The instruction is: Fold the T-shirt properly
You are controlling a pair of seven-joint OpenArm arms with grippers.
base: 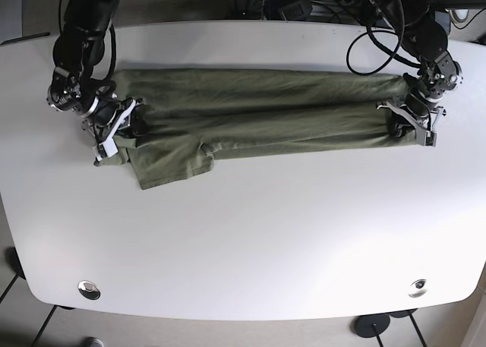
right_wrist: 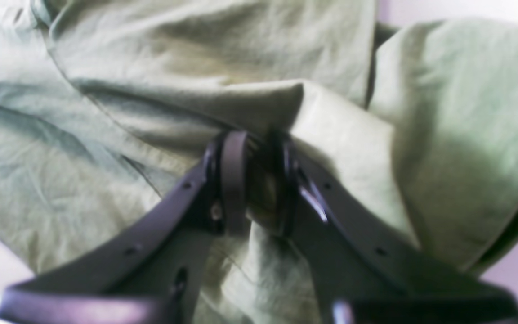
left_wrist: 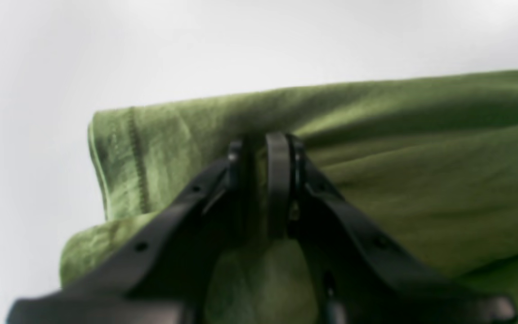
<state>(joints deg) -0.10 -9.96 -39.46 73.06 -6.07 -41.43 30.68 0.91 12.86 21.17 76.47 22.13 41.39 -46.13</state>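
Left gripper [left_wrist: 261, 180] fingers narrow, pinching hem-end fold of green T-shirt [base: 258, 111]. Right gripper [right_wrist: 254, 180] likewise pinched on bunched cloth. Shirt lies stretched lengthwise as long band across white table [base: 250, 241]. Fabric soft, light, floppy; likely best held at end corners.

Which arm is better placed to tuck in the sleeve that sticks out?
Right. The right gripper grips the T-shirt beside the sleeve; the left gripper clamps the far end.
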